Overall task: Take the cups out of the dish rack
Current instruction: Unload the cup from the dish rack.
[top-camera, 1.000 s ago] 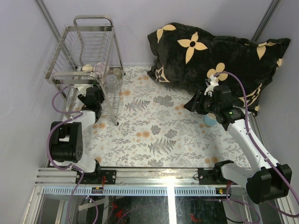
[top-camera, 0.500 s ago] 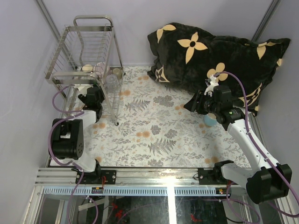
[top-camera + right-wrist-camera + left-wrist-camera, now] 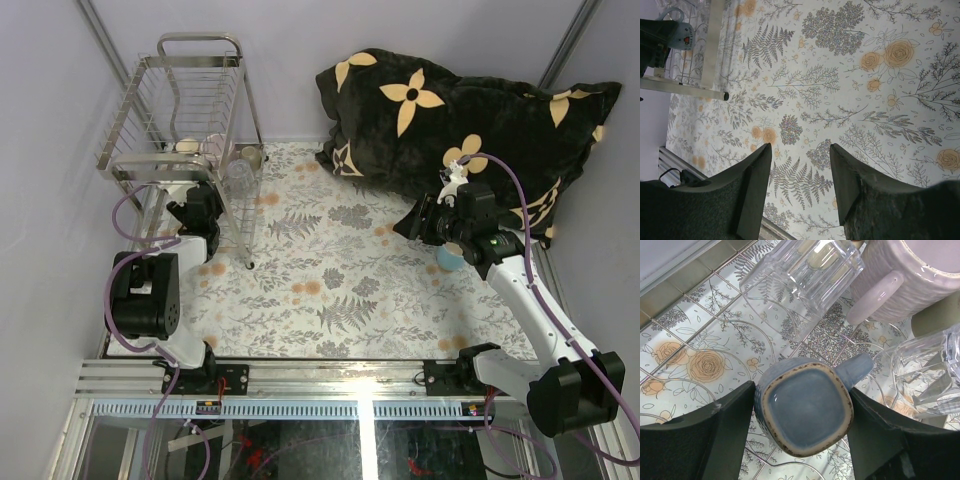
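Note:
The dish rack [image 3: 200, 40] stands at the table's far left. My left gripper [image 3: 203, 203] reaches into its lower level. In the left wrist view the left gripper [image 3: 802, 390] is shut on a light blue mug [image 3: 805, 412] lying with its base towards the camera, one finger against each side. Beyond it on the wire shelf are a clear glass [image 3: 805, 270], a pale lilac-pink mug [image 3: 900, 275] and a second clear glass [image 3: 930, 375]. My right gripper [image 3: 412, 222] [image 3: 800, 146] hangs open over the flowered cloth at the right, with nothing between its fingers.
A big black pillow [image 3: 450, 120] with cream flowers fills the back right. A light blue cup [image 3: 447, 259] sits on the cloth under the right arm. The rack's tube frame [image 3: 715, 45] and legs stand around the left arm. Grey walls close the left and the back.

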You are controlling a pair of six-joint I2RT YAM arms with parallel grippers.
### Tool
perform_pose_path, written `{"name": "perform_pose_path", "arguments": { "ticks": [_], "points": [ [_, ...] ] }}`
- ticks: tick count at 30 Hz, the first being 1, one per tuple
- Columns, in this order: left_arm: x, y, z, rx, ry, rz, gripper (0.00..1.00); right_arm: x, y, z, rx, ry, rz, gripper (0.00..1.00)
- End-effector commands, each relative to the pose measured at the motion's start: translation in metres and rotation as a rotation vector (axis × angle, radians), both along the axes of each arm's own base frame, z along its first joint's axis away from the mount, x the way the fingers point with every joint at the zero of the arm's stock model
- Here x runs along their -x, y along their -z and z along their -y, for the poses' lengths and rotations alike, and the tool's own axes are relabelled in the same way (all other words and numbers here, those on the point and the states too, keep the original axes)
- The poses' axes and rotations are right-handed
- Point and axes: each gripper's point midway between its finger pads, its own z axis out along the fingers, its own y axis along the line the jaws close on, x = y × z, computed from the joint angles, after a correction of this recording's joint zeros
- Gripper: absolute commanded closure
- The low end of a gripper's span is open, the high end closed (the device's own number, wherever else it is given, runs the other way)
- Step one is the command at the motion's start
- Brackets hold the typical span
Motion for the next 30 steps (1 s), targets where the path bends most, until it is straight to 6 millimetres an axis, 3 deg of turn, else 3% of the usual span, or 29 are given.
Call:
{"name": "perform_pose_path", "arguments": {
  "ticks": [1, 4, 13, 30],
  "points": [
    [-0.005, -0.009, -0.008, 0.001, -0.038, 0.042, 0.86, 0.002, -0.017, -0.005, -0.015, -0.027, 0.056, 0.43],
    [0.000, -0.009, -0.007, 0.016, -0.041, 0.048, 1.00, 0.003, -0.017, -0.004, -0.013, -0.026, 0.058, 0.43],
    [0.019, -0.038, -0.004, 0.044, -0.037, 0.133, 1.00, 0.003, -0.018, -0.005, -0.020, -0.032, 0.065, 0.43],
    [0.038, -0.058, 0.010, 0.140, -0.002, 0.179, 1.00, 0.003, -0.020, -0.006, -0.026, -0.038, 0.073, 0.43]
  ]
}}
